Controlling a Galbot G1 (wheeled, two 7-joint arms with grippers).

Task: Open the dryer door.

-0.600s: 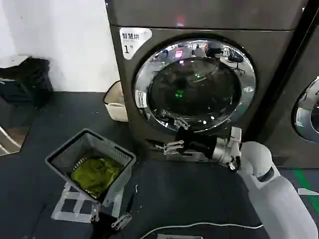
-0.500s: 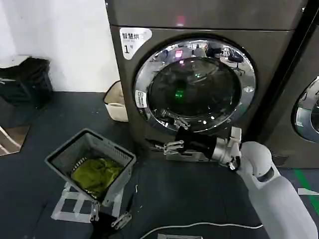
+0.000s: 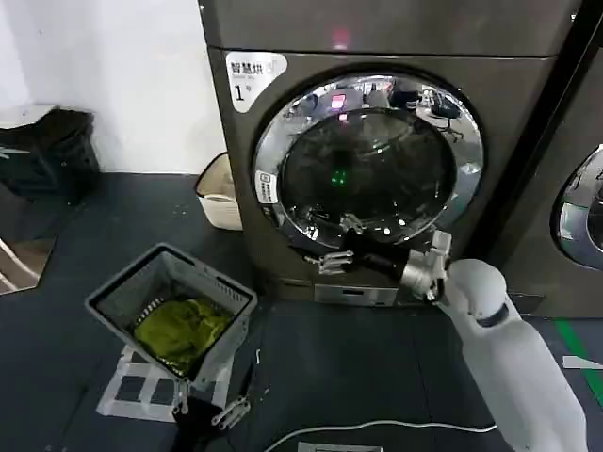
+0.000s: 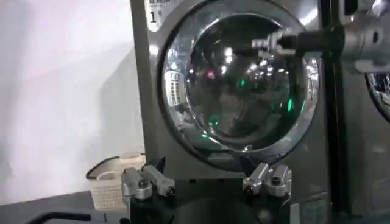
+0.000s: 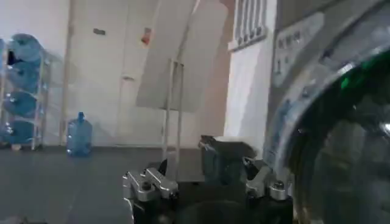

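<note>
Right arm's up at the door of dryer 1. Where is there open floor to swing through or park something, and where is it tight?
Free: dark floor between the laundry basket and the right gripper, and floor left of the basket toward the white wall. Crowded: low on the dryer door, where the open right gripper sits against the chrome ring, and the gap beside the beige tub.

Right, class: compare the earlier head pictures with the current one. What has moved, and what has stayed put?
The right gripper has risen from the panel below up to the lower rim of the round chrome-ringed dark-glass dryer door, fingers open, gripping nothing. The door stays shut; the grey laundry basket with green cloth has not moved.
</note>
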